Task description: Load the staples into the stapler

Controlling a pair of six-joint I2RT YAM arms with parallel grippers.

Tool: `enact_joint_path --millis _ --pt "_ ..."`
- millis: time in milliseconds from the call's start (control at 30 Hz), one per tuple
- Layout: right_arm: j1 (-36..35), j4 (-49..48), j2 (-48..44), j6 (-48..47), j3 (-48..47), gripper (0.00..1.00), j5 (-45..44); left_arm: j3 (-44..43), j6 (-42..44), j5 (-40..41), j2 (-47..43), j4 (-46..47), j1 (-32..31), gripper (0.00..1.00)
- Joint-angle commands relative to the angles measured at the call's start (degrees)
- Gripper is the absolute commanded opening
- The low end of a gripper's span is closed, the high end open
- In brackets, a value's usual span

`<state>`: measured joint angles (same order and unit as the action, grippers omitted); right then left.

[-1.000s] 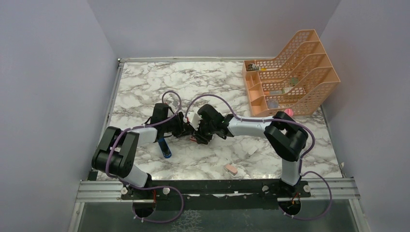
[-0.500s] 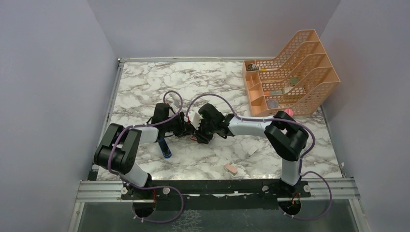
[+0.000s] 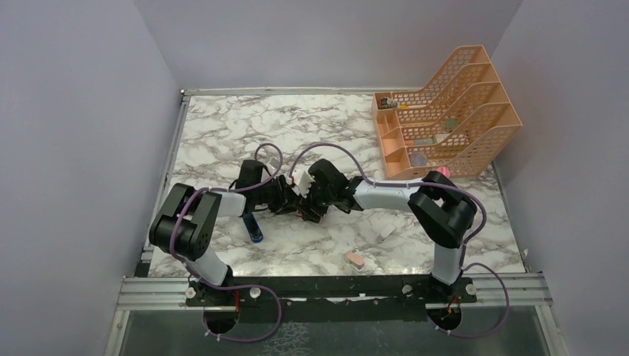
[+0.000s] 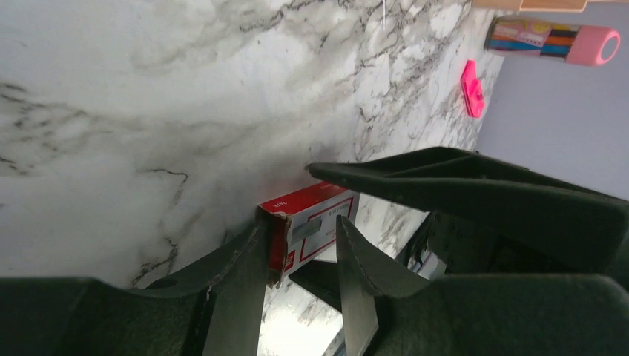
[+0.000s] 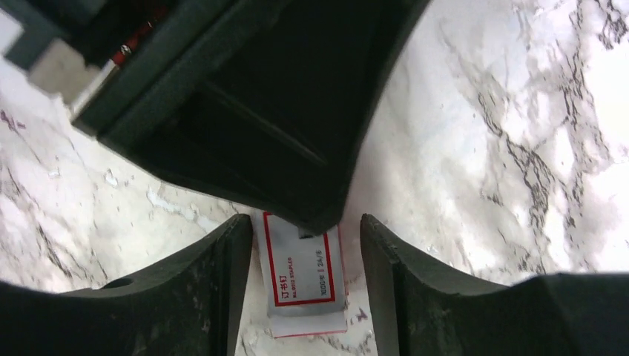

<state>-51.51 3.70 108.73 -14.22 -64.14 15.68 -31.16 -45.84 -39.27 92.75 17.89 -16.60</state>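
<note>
Red-and-white staples box [image 4: 311, 220] pinched in left claw [image 4: 300, 241], right claw [image 5: 304, 233] open around it

Light: bright, even, from overhead, across the marble table [image 3: 222, 126]. Shadows: soft, faint, directly beneath left gripper [image 4: 299, 222] and right gripper [image 5: 304, 222]. Focus, 2 wrist views: staples box [image 5: 303, 278] between the fingertips sharp, print legible; finger bases nearest the lens soft and dark.
</note>
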Motion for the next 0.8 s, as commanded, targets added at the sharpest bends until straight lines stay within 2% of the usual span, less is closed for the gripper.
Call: enact_joint_path --millis 0,200,333,400,533,667,767 --pt "0.87 -5.36 -5.49 3.95 3.51 0.66 -1.97 -1.67 2.34 -0.46 0.34 -6.31 0.35 0.4" --pt "1.59 -8.74 -16.23 15.98 10.17 0.77 -9.72 -2.42 3.83 1.11 -1.01 -8.57 1.04 0.47" --pt "1.87 -6.91 -20.6 24.32 13.09 0.79 -14.02 -1.96 3.75 0.8 -1.31 -8.21 1.04 0.48" --pt "1.85 -5.93 -21.12 22.79 14.0 0.78 -11.01 -1.75 3.79 0.94 -1.32 -8.23 1.04 0.48" --pt "1.85 -8.04 -20.19 11.85 16.77 0.73 -5.2 -2.12 4.13 0.55 -0.47 -8.05 1.04 0.44" --pt "1.93 -9.14 -18.03 3.28 17.54 0.66 -4.16 -3.38 4.45 0.0 0.34 -8.21 1.04 0.38" --pt "2.17 -8.63 -16.65 -0.98 16.86 0.64 -0.81 -4.77 4.58 -0.87 1.43 -8.14 1.05 0.37"
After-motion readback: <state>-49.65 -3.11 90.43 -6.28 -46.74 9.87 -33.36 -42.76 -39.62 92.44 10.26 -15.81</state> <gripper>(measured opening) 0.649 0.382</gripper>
